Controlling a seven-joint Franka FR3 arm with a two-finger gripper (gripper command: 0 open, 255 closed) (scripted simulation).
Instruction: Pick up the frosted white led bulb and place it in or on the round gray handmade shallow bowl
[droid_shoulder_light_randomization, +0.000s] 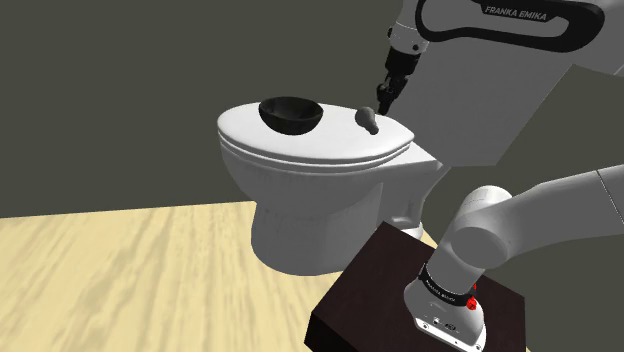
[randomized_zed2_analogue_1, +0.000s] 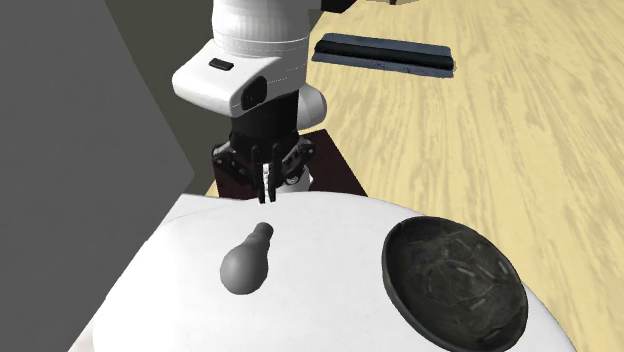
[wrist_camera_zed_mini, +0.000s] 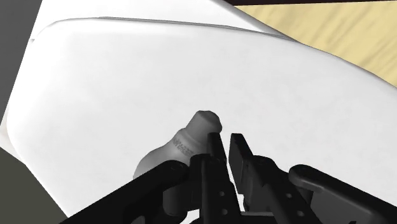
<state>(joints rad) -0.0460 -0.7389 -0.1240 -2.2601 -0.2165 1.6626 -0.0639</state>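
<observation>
A grey bulb (droid_shoulder_light_randomization: 368, 120) lies on its side on the white toilet lid (droid_shoulder_light_randomization: 320, 148). In the second exterior view the bulb (randomized_zed2_analogue_1: 245, 262) points its narrow base toward the arm, and the dark round bowl (randomized_zed2_analogue_1: 455, 282) sits to its right on the same lid (randomized_zed2_analogue_1: 330, 235). In the shoulder view the bowl (droid_shoulder_light_randomization: 290, 113) is left of the bulb. My black gripper (droid_shoulder_light_randomization: 383, 100) hangs just above and behind the bulb's base, fingers together with nothing between them (randomized_zed2_analogue_1: 266, 192). Seen from the wrist, the bulb (wrist_camera_zed_mini: 181, 149) lies just past the gripper (wrist_camera_zed_mini: 227, 147), partly hidden by it.
The toilet tank (droid_shoulder_light_randomization: 470, 100) rises beside the gripper. A grey wall (randomized_zed2_analogue_1: 80, 120) stands close to the lid's side. My dark stand (droid_shoulder_light_randomization: 390, 290) sits on the wooden floor (droid_shoulder_light_randomization: 120, 270) beside the toilet. A flat dark object (randomized_zed2_analogue_1: 385, 52) lies far off on the floor.
</observation>
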